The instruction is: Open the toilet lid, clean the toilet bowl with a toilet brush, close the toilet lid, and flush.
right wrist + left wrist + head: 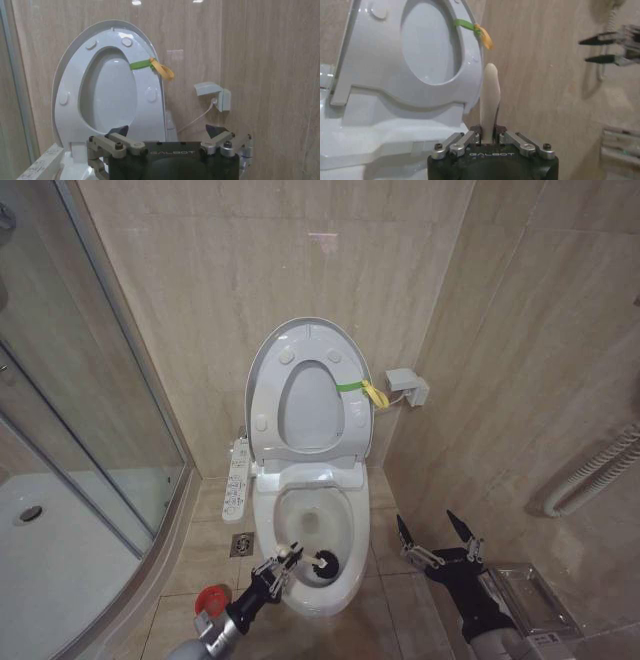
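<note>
Nearest the robot, the left tool (285, 560) is clenched on the handle of the toilet brush (322, 562); the left wrist view shows the white stick pinched between its fingertips. The black bristle head sits inside the toilet bowl (345, 585), close to its front rim. On the floor just left of the bowl's base stands the red cup holder (211, 598), with no brush in it. The right tool (437, 537) hovers released, prongs spread, over the floor to the right of the bowl, touching nothing.

Farther back, the toilet lid (300, 338) stands upright against the wall with the ring seat raised against it, its yellow-green strap (362, 389) hanging at the right side. A button panel (237, 478) lies along the bowl's left edge.

So the opening step looks done and the scrubbing appears to be under way. Returning the brush, closing the lid and flushing are not yet done.
</note>
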`<state>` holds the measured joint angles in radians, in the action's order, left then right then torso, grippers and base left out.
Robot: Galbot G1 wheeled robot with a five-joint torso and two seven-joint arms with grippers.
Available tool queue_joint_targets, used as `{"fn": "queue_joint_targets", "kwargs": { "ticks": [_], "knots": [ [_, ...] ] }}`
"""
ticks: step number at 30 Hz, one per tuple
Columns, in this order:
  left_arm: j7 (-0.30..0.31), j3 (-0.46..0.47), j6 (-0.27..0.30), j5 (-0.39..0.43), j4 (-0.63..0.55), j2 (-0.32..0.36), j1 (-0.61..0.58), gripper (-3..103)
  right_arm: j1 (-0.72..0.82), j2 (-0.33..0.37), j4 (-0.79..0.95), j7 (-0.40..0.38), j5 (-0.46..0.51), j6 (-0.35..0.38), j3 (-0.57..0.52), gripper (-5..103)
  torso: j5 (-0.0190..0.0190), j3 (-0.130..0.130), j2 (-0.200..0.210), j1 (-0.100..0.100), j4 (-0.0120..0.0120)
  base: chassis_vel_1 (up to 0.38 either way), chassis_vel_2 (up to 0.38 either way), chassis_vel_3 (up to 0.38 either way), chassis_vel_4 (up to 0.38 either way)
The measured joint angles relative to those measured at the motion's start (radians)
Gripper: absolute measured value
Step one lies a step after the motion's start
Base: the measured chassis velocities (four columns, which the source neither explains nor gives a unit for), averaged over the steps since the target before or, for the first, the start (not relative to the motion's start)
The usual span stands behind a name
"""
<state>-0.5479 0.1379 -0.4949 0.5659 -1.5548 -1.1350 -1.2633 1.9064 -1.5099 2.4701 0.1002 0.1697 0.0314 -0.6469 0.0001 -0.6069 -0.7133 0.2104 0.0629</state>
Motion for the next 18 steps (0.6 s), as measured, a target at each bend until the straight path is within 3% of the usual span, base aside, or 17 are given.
{"fn": "queue_joint_targets", "kwargs": {
  "ticks": [8,18],
  "knots": [
    [0.03,-0.039,0.017,0.057,0.061,-0.015,0.119,16,0.0,0.0,0.0,0.0,0.0,0.0,0.0,100,-0.0001,0.0,0.0,0.0,0.0,0.0,0.0,0.0,0.0],
    [0.034,-0.119,0.021,0.108,0.163,0.019,0.302,16,0.0,0.0,0.0,0.0,0.0,0.0,0.0,100,-0.0001,0.0,0.0,0.0,-0.0002,0.0,0.0,0.0,0.0]
  ]
}}
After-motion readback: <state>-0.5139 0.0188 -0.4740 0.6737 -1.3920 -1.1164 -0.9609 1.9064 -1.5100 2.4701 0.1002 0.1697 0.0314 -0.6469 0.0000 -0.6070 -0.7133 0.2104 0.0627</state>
